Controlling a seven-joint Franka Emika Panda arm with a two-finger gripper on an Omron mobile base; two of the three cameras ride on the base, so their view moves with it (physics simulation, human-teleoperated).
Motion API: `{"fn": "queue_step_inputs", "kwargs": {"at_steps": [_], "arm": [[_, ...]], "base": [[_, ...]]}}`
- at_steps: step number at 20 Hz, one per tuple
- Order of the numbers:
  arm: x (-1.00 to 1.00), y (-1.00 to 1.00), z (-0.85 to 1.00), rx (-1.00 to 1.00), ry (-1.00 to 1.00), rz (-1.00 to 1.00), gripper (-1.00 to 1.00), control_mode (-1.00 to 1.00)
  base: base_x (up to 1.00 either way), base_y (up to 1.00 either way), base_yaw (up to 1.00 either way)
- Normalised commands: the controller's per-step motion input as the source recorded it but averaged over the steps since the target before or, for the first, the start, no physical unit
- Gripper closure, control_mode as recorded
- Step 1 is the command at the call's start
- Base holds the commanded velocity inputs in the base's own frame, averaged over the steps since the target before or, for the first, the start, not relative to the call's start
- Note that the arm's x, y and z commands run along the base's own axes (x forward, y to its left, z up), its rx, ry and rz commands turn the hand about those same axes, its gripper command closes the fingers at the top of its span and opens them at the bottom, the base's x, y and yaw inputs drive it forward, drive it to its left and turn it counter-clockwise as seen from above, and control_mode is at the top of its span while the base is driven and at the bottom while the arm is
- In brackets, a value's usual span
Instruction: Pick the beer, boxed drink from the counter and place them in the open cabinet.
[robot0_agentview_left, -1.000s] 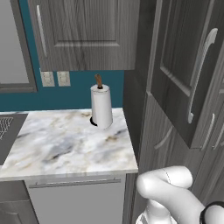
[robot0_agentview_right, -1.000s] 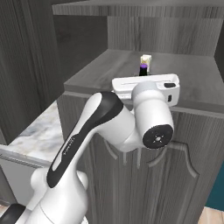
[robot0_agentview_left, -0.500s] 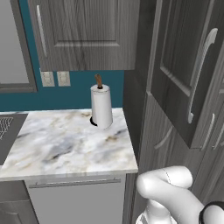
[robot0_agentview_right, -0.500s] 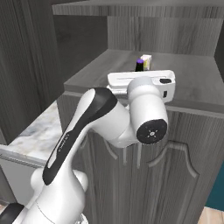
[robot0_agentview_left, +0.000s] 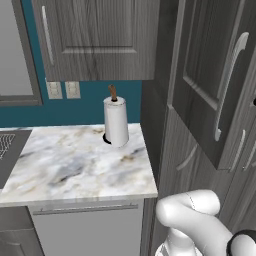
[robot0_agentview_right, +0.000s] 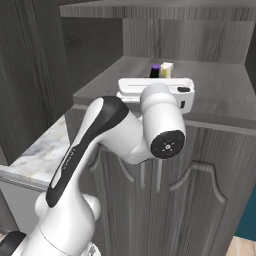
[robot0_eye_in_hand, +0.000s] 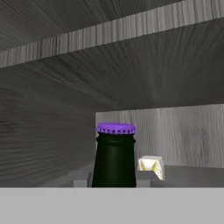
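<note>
Worktop of marble (robot0_agentview_left: 75, 165) with the paper-towel roll (robot0_agentview_left: 116, 122) sits on the left of the left base view, and the cabinet door (robot0_agentview_left: 215, 75) with its curved handle hangs open on the right. This view is the same as a second ago, so I judge the base is not driving.

In the right base view the arm has swung its wrist a little to the left in the last second. The gripper (robot0_agentview_right: 156, 82) reaches over the shelf of the open cabinet (robot0_agentview_right: 220, 95), and the beer (robot0_agentview_right: 155, 71) has gone left together with it. The boxed drink (robot0_agentview_right: 166, 70) stands just beside the beer, on its right.

In the hand view the beer (robot0_eye_in_hand: 114, 157) is very close and in the middle, so I judge the narrow jaws clamp it. I cannot tell if the beer already touches the shelf. The carton is placed; only release of the bottle remains
</note>
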Motion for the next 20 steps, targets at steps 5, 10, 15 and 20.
{"fn": "queue_step_inputs", "kwargs": {"at_steps": [5,10,15,20], "arm": [[0.19,0.18,0.0,0.04,0.0,0.02,1.0,-1.0],[0.23,0.21,0.0,0.01,0.0,0.01,1.0,-1.0],[0.26,0.11,0.0,0.0,0.0,0.0,1.0,-1.0],[0.34,0.0,0.0,0.0,0.0,0.0,1.0,-1.0]], "base": [[0.0,0.0,0.0],[0.0,0.0,0.0],[0.0,0.0,0.0],[0.0,0.0,0.0]]}}
